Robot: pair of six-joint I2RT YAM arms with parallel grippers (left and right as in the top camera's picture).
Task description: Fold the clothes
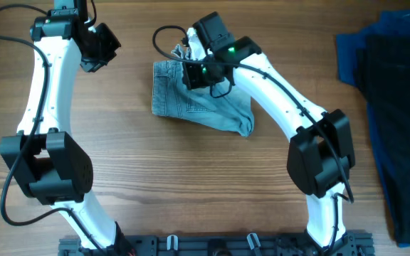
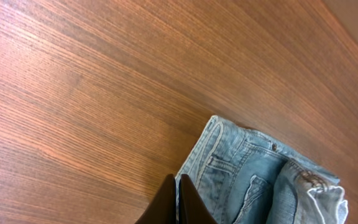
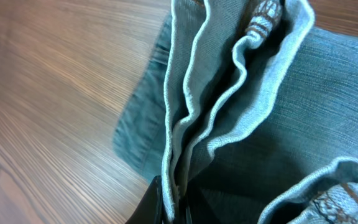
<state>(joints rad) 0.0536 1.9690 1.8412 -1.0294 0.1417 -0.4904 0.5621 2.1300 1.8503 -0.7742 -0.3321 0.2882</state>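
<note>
Right gripper pinches layered edges of denim shorts; left gripper closed, empty. Denim looks thick, floppy: best grabbed at seams.

The white-and-black left arm is seen stretched well away from its base, and its black two-finger left gripper is pressed closed on nothing. The white-and-black right arm is bent inward, its black right gripper pinched tight on folded edges of the light blue faded denim shorts.
</note>
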